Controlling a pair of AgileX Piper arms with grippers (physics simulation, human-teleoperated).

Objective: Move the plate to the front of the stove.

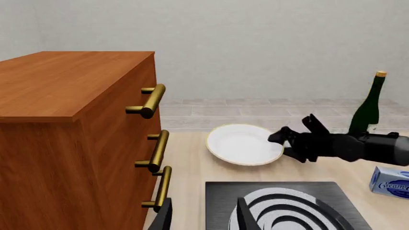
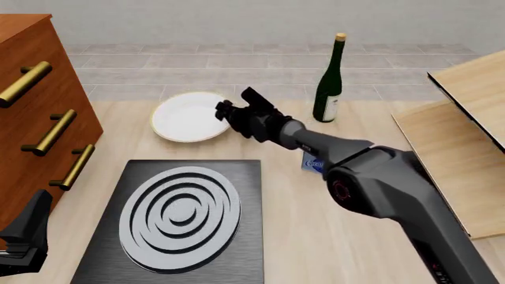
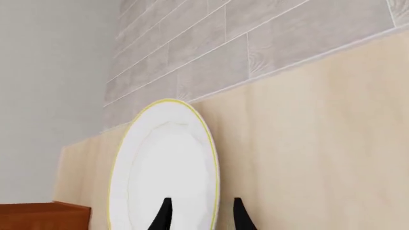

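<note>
Two arms share the bench, but only the right pincer is at work: it reaches to the far side and sits at the right edge of the plate, fingers spread, with the gold rim running between the two fingertips in the right wrist view. Whether they have touched the rim yet I cannot tell. That plate lies flat on the bench beyond the stove, just past its far edge and close to the wooden drawer chest on the left. The left pincer hangs low at the near left corner by the stove, spread and holding nothing. The main risk, I judge, is a thin bite on a shallow rim: closing on so little could let the plate slip or tip out when lifted. Carrying it over the stove toward the near side, a sagging edge might catch the slab. The green bottle and the small blue box stand near the right arm's elbow and could be knocked.
</note>
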